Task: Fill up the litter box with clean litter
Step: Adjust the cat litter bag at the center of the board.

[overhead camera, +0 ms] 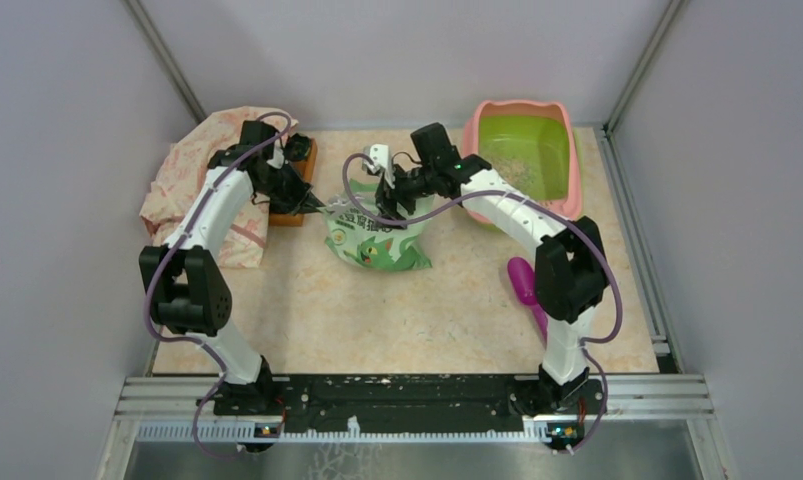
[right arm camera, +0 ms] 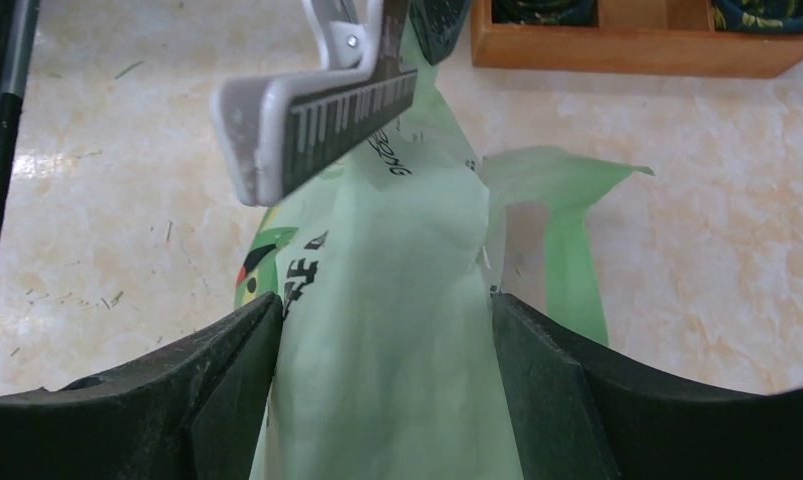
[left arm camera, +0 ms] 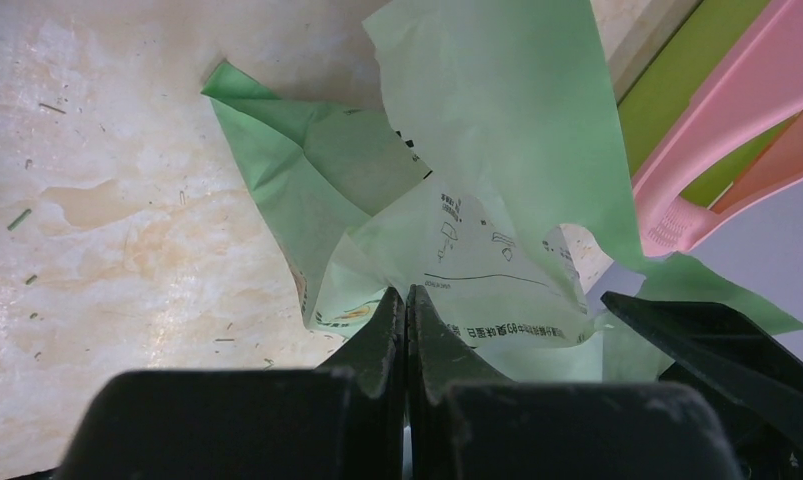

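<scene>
The litter box (overhead camera: 525, 105) sits at the far right corner of the table (overhead camera: 377, 310), and I see only a thin scatter of clean litter (overhead camera: 517, 172) on its green floor. Just left of it stands the green printed bag (overhead camera: 377, 235) with a white clip (right arm camera: 307, 110) up at its top. My right pincer (right arm camera: 385, 310) is spread wide astride the bag's neck, with paper filling the gap, while my left pincer (left arm camera: 405, 295) is clamped tight on a fold of the bag. Further out, a wooden tray (overhead camera: 287, 218) and a patterned cloth (overhead camera: 192, 175) lie at the left, and a purple scoop (overhead camera: 522, 280) lies beside the right arm.
</scene>
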Tool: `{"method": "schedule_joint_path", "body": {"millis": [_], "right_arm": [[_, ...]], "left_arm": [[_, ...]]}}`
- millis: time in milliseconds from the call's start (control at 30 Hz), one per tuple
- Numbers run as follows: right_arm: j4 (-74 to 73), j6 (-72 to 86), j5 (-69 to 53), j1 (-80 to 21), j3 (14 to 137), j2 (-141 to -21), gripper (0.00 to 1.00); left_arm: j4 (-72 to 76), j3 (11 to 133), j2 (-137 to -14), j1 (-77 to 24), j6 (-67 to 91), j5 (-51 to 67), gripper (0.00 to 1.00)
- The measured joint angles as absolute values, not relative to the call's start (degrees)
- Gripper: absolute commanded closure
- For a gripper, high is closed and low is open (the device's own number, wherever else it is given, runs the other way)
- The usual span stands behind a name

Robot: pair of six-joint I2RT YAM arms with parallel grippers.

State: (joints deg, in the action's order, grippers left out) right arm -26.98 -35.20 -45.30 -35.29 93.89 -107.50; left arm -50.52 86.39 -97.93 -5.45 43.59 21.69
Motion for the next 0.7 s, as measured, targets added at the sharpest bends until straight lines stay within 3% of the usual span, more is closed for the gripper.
{"method": "schedule_joint_path", "body": {"millis": [133, 233, 267, 400, 433, 700], "right_arm": [[-27.8, -35.8, -43.1, -34.6, 93.9, -107.5, 0.32], [-28.1, -35.7, -42.6, -34.1, 93.9, -107.5, 0.46], [-28.2, -35.5, -42.5, -34.0, 93.8, -107.5, 0.53], [-29.1, -34.2, -42.7, -33.8, 93.8, -107.5, 0.96], [-29.2, -34.2, -42.9, -33.8, 93.8, -107.5, 1.00], [-29.1, -31.2, -43.0, -33.6, 93.7, -107.5, 1.00]], "left_arm": [[-50.6, 86.4, -97.9, -5.3, 43.3, 22.0, 1.00], [-50.6, 86.4, -97.9, -5.1, 43.2, 22.4, 1.00], [-50.6, 86.4, -97.9, -5.0, 43.2, 22.4, 1.00], [-49.8, 86.3, -97.9, -5.0, 43.0, 22.7, 1.00], [-49.7, 86.3, -97.9, -5.0, 43.0, 22.8, 1.00], [-50.0, 86.5, -98.0, -4.6, 42.5, 23.3, 0.98]]}}
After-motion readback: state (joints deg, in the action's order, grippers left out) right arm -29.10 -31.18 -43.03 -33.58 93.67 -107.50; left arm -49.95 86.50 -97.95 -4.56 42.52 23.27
